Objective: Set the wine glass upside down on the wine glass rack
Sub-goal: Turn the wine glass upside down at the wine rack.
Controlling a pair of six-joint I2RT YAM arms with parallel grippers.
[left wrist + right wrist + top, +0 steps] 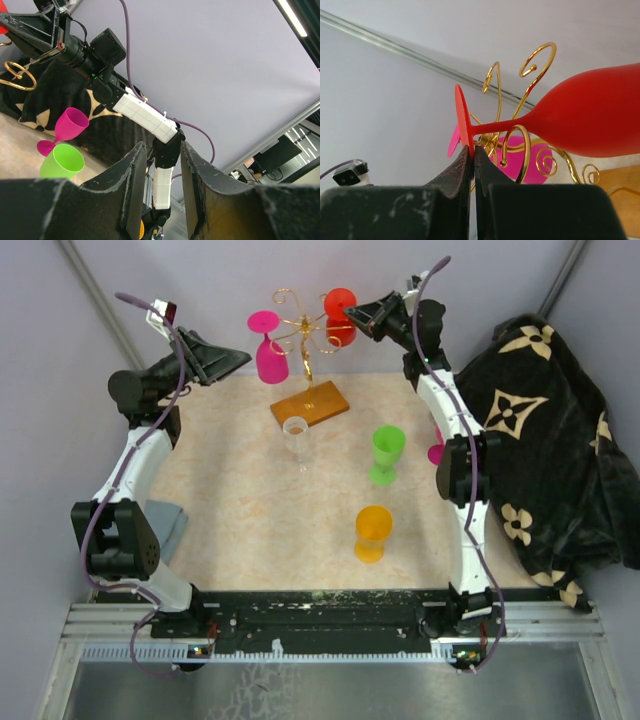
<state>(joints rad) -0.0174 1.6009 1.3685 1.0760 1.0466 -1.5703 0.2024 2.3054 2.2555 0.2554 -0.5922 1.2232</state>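
Observation:
My right gripper point(473, 150) is shut on the rim of the round foot of a red wine glass point(590, 120). The glass's stem runs just past a curled arm of the gold wine glass rack point(520, 135); whether it rests on the arm I cannot tell. From above, the red wine glass point(340, 315) hangs foot-up at the right side of the rack point(303, 335), with my right gripper point(354, 312) beside it. A pink glass point(270, 352) hangs upside down on the rack's left side. My left gripper point(240, 358) stands open and empty just left of it.
The rack's wooden base point(310, 403) sits at the back middle. A clear glass point(296, 435), a green glass point(387, 452) and an orange glass point(373, 530) stand upright on the table. Another pink glass point(67, 127) stands by the black patterned cloth point(545, 440) at the right.

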